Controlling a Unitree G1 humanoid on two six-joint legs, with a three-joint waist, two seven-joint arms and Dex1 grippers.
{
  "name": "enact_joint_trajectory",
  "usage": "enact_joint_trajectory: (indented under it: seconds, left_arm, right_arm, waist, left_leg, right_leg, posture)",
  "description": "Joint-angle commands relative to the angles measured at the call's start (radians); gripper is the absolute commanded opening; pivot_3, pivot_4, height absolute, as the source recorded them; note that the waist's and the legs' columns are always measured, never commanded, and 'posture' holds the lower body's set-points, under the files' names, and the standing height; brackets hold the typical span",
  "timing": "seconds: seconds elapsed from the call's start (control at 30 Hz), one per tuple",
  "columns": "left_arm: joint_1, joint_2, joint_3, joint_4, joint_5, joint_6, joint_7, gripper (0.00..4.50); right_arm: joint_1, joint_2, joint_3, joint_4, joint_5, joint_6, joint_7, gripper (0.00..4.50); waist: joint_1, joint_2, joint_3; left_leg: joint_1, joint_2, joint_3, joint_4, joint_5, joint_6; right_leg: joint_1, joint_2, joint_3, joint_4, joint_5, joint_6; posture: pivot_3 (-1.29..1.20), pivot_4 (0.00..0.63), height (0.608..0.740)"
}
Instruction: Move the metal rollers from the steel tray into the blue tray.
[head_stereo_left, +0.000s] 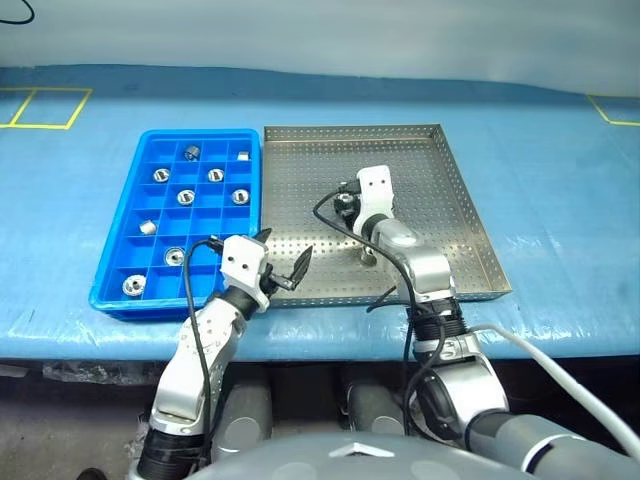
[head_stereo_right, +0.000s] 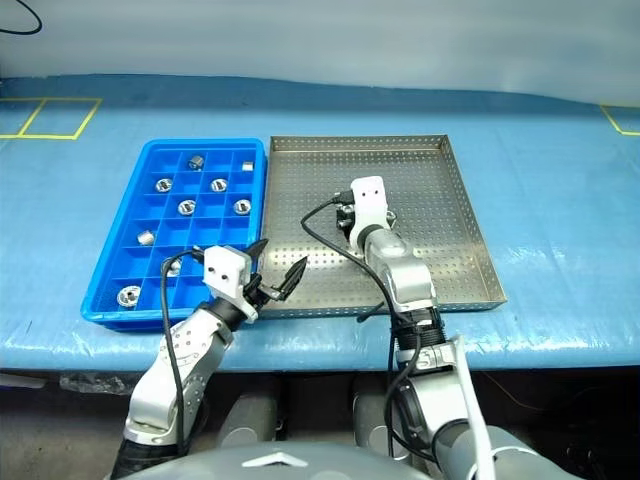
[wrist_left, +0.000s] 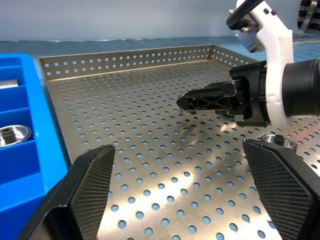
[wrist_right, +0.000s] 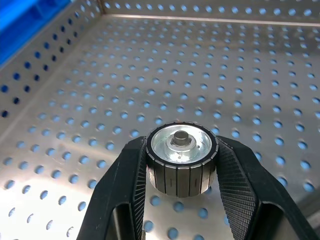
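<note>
**Roller gripped over the steel tray**

Right gripper (wrist_right: 181, 165) is clamping a metal roller (wrist_right: 182, 157) between its two black fingers, one ribbed pad pressing on each side of the grooved rim. The roller's open face, with a small hub in the middle, is showing toward the wrist camera, and the perforated floor of the steel tray (head_stereo_left: 440, 160) is lying behind it. Seen from the head, this gripper is reaching over the middle of the steel tray, pointing forward and slightly down.

A second roller (head_stereo_left: 368, 258) is sitting on the steel tray floor near the front rim, just beside the right forearm; the left wrist view is catching it (wrist_left: 278, 142) close to that arm as well.

Left gripper (head_stereo_left: 281, 256) is hanging with its fingers spread wide and nothing between them, near the front corner where the two trays are meeting. It is pointing across the steel tray toward the right gripper.

The blue tray (head_stereo_left: 112, 296) is lying alongside the steel tray on the robot's left, their long edges touching or nearly so. Several rollers are sitting in its cells, scattered one to a cell, such as one at the near corner (head_stereo_left: 133, 287) and one toward the far end (head_stereo_left: 192, 152). Many cells are standing bare. Both trays are resting on a blue-covered table (head_stereo_left: 560, 200).
</note>
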Motion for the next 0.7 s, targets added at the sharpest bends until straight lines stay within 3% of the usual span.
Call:
enact_joint_trajectory:
  seconds: [0.03,0.27,0.47,0.7]
  left_arm:
    - [0.027,-0.001,0.097,-0.057,0.013,-0.025,0.068,4.5]
    - [0.135,-0.011,0.185,-0.17,0.002,-0.01,0.131,4.5]
    - [0.197,-0.031,0.181,-0.234,0.011,0.002,0.171,4.5]
    - [0.207,-0.037,0.166,-0.249,0.011,0.013,0.19,4.5]
  right_arm:
    - [-0.057,0.033,0.073,-0.074,0.004,-0.059,0.055,1.69]
    - [-0.112,0.125,0.177,-0.014,0.004,-0.106,0.132,1.69]
    - [-0.162,0.176,0.227,0.138,-0.016,-0.189,0.156,1.69]
    - [-0.208,0.195,0.225,0.29,-0.013,-0.259,0.164,1.69]
  waist:
    - [0.003,0.0,0.0]
    - [0.065,0.0,0.0]
    - [0.134,-0.001,0.001]
    - [0.157,-0.001,0.001]
  left_leg:
    - [0.0,0.0,0.0,-0.001,0.0,0.0]
    - [-0.001,-0.001,-0.002,-0.005,0.0,0.0]
    - [-0.001,-0.001,-0.003,-0.005,0.0,-0.001]
    - [0.0,0.0,-0.002,-0.005,0.001,-0.002]
  right_leg:
    - [0.0,0.0,0.0,0.0,0.0,0.0]
    - [-0.001,-0.001,-0.002,-0.002,-0.001,-0.004]
    - [-0.001,-0.002,-0.003,-0.003,-0.006,-0.007]
    - [-0.001,-0.001,-0.004,-0.003,-0.007,-0.007]
  posture:
    - [0.26,0.15,0.74]
    - [0.4,0.15,0.74]
    - [0.45,0.15,0.74]
    - [0.46,0.15,0.74]
